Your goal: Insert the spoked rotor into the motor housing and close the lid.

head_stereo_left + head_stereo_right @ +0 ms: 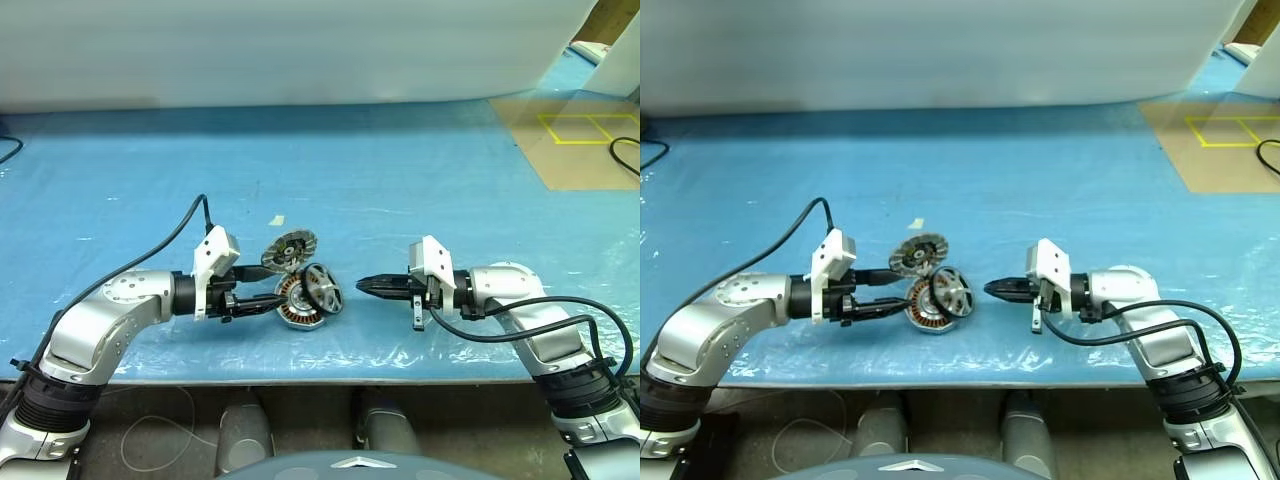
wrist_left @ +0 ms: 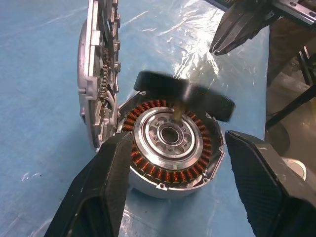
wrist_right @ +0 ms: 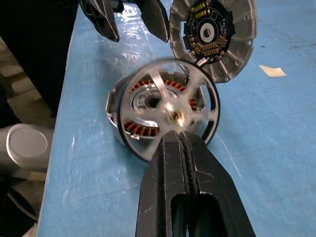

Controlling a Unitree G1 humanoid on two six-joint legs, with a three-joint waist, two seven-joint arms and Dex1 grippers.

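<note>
The motor housing (image 2: 168, 168), a round disc with copper windings around a silver hub, lies on the blue table cover (image 1: 400, 180). Its lid (image 1: 288, 248) stands open just behind it, showing a circuit board. The spoked rotor (image 3: 168, 106) leans tilted over the housing's right side and looks blurred. My left gripper (image 1: 272, 290) is open, with its fingers (image 2: 103, 187) on either side of the housing and a gap at one side. My right gripper (image 1: 365, 286) is shut and empty, and its tips point at the rotor's hub from close by.
A small paper scrap (image 1: 277, 221) lies behind the lid. A brown board with yellow tape squares (image 1: 585, 128) and a black cable (image 1: 625, 155) are at the far right. The table's front edge (image 1: 300, 375) runs just below both arms.
</note>
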